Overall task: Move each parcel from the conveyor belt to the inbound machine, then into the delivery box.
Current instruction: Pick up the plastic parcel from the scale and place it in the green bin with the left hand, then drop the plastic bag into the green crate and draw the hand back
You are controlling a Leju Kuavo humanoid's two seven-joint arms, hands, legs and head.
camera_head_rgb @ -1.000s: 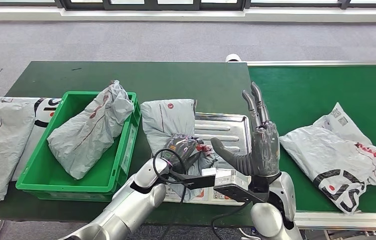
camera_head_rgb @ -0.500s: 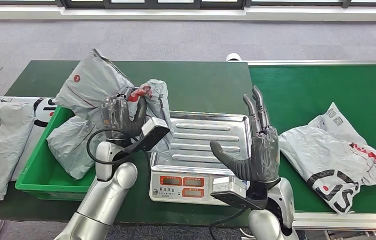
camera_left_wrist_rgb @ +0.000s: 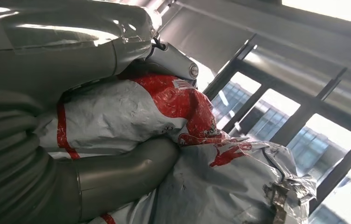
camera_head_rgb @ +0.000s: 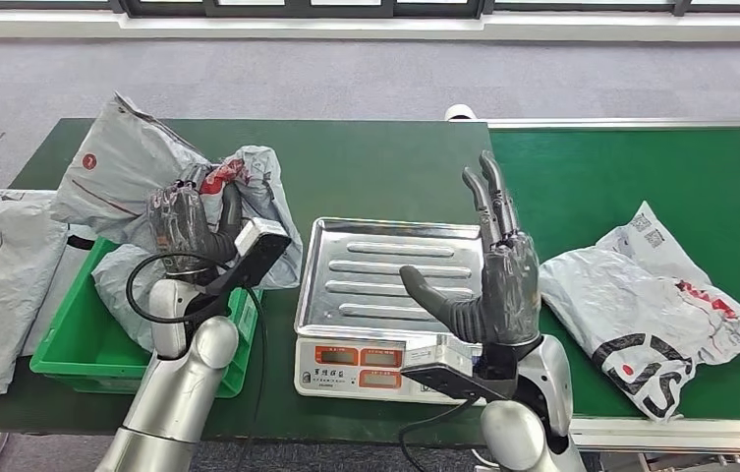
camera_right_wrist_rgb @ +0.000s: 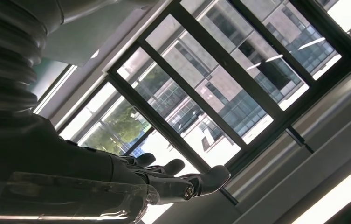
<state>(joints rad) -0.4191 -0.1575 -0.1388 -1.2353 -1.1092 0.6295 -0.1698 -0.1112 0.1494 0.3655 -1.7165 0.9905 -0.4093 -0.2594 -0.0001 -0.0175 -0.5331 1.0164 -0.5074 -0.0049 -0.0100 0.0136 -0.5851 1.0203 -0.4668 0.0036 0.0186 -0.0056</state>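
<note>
Grey plastic wrapping, crumpled and streaked with red, marks the parcel [camera_head_rgb: 164, 177] that the left hand [camera_head_rgb: 189, 221] grasps by a bunched fold, raised above the far end of the green delivery box [camera_head_rgb: 66, 349]. Holding it by the gathered film lets the loose bag hang, ready to drop in, I judge. Another grey parcel [camera_head_rgb: 115, 285] lies inside that box. Just beside the box stands the inbound machine [camera_head_rgb: 385, 295], a scale whose steel tray is bare, so this parcel appears to be on the box leg of the task. Over the scale's right edge the right hand [camera_head_rgb: 493, 285] is upright with fingers spread, holding nothing. One more parcel [camera_head_rgb: 655, 305] waits on the conveyor belt [camera_head_rgb: 621, 177].
</note>
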